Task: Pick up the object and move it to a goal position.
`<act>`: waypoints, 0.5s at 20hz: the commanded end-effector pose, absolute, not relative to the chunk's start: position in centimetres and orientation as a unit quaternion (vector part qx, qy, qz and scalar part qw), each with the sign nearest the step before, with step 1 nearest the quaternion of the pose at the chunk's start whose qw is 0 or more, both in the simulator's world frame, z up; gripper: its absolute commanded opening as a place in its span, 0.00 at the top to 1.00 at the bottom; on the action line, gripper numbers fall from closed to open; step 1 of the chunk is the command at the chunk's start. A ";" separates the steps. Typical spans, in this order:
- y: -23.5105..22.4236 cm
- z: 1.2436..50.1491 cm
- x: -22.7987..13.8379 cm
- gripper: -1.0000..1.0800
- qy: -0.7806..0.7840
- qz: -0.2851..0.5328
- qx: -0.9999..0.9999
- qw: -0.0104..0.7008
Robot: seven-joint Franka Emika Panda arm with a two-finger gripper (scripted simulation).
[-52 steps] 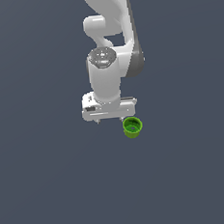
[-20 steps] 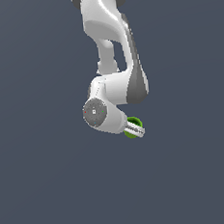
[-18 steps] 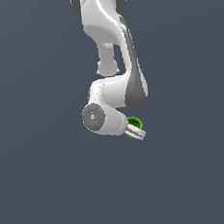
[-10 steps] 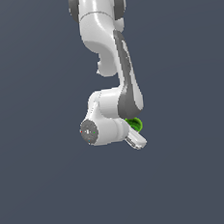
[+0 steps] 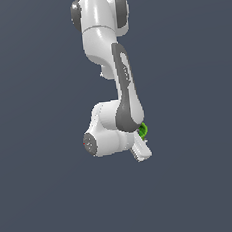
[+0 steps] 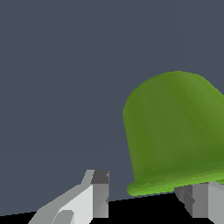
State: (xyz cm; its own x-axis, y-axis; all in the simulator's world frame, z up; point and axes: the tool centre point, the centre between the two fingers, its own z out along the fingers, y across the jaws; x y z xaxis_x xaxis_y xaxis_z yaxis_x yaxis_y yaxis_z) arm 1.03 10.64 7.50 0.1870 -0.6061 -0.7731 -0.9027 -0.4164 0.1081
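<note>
The object [image 6: 175, 131] is a bright green cup-like cylinder that fills much of the wrist view, its flared rim toward the fingers. My gripper [image 6: 148, 187] is open, its two grey fingers spread wide. The cup sits off-centre, overlapping one finger [image 6: 199, 199], while the other finger [image 6: 99, 192] stands apart from it. I cannot tell whether a finger touches the cup. In the exterior view only a green sliver of the object [image 5: 143, 130] shows behind the tilted white hand, just above the gripper [image 5: 141, 150].
The white arm [image 5: 103, 44] reaches down from the top of the exterior view and folds over the object. A plain dark grey surface [image 5: 204, 180] lies all around.
The arm has folded and turned, and the hand has tilted and shifted toward the exterior view's right. The object has stayed in place and is now mostly hidden by the wrist.
</note>
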 end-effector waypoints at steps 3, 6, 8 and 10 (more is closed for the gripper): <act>11.1 7.2 1.2 0.38 0.522 0.400 -0.727 0.197; 11.2 7.1 1.3 0.38 0.526 0.401 -0.723 0.199; 11.2 7.1 1.3 0.38 0.526 0.401 -0.724 0.199; 11.2 7.1 1.3 1.00 0.526 0.401 -0.724 0.199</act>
